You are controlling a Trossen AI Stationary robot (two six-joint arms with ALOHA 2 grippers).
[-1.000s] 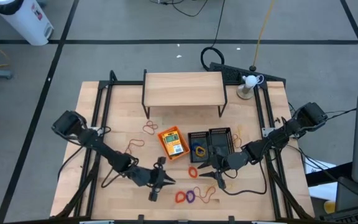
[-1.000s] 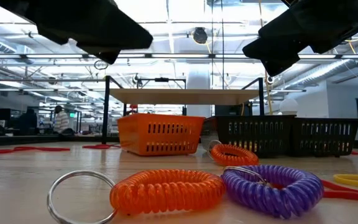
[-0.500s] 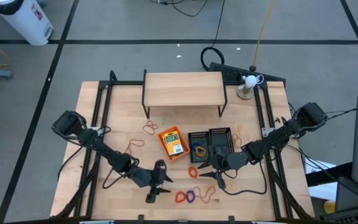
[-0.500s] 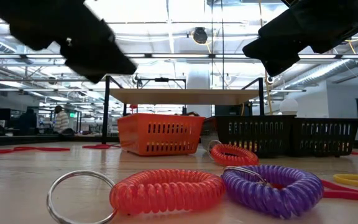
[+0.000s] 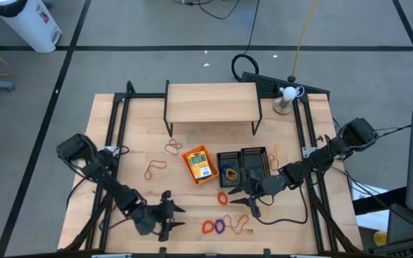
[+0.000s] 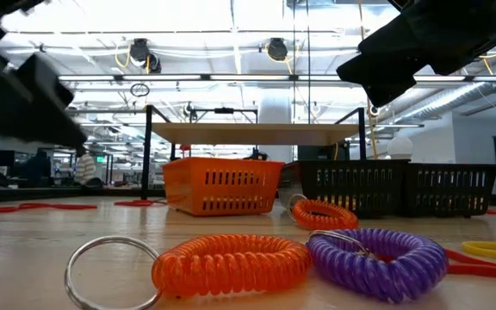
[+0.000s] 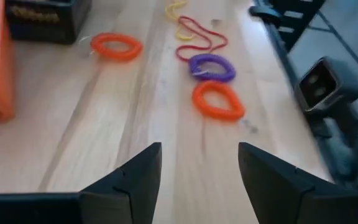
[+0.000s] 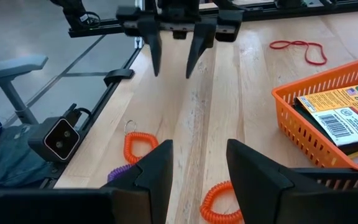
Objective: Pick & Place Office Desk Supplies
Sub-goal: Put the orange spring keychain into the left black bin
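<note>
1. Left gripper (image 5: 169, 218) sits near the front edge of the worktop (image 5: 131, 143), left of centre. Its fingers (image 7: 135, 180) are spread apart with nothing between them — only bare wood shows in the gap.
2. Right gripper (image 5: 248, 201) hovers right of centre, just in front of the black mesh trays. Its fingers (image 8: 154, 171) are parted and hold nothing; the right wrist view shows open board between them.
3. Orange tray (image 5: 198, 164) stands at mid-worktop, turned at an angle to the edges, with a yellow-and-green crayon box (image 5: 202, 168) lying flat inside.
4. Two black mesh trays are side by side just right of the orange tray: the left one (image 5: 227, 167) holds a yellow loop; the right one (image 5: 254, 160) has contents I cannot make out.
5. Coiled wrist loops near the front edge: an orange one (image 5: 208, 227) touching a purple one (image 5: 220, 226), the pair lying between the two grippers. A second orange coil (image 5: 223, 197) lies further in, just in front of the left black tray.
6. Thin red band (image 5: 238, 222) lies tangled just right of the purple coil.
7. More thin bands on the left half — one (image 5: 173, 147) near the orange tray's back corner, another (image 5: 154, 168) left of the tray.
8. Wooden shelf riser (image 5: 211, 102) spans the back-centre of the worktop.
</note>
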